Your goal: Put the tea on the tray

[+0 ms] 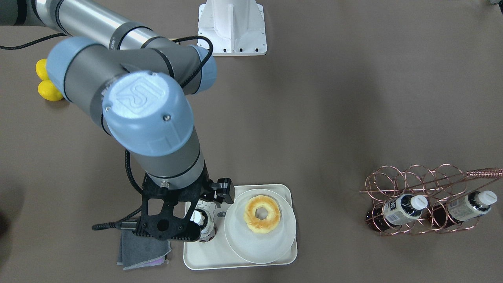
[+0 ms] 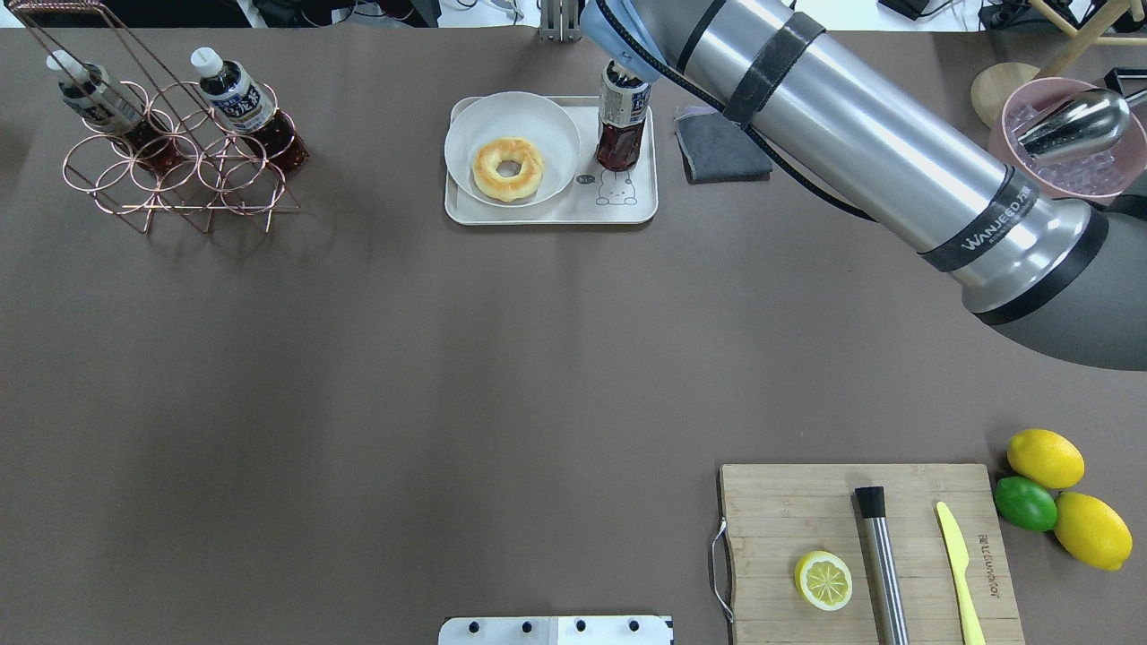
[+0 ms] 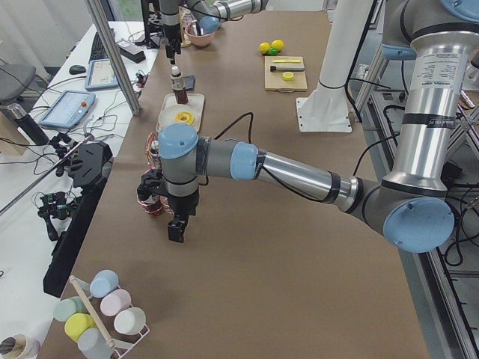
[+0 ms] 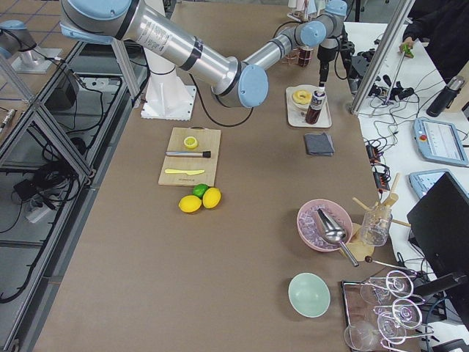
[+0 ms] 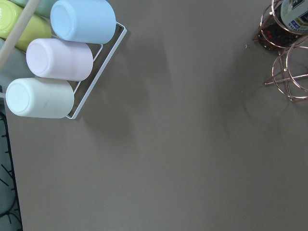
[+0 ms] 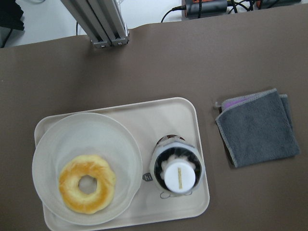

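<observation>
The tea (image 2: 621,125) stands upright on the right end of the tray (image 2: 547,213), beside the line-drawn bear. It also shows in the front view (image 1: 205,228) and from straight above in the right wrist view (image 6: 177,171), where no fingers show. My right gripper (image 4: 321,73) hangs above the bottle's cap, apart from it; I cannot tell whether it is open or shut. My left gripper (image 3: 177,236) shows only in the left side view, pointing down at the table near the copper rack; I cannot tell its state.
A round plate with a doughnut (image 2: 508,167) fills the tray's left part. A grey cloth (image 2: 721,148) lies right of the tray. Two alike bottles stand in the copper rack (image 2: 179,179). A cutting board (image 2: 789,502), lemons and a pink bowl (image 2: 1066,134) are on the right.
</observation>
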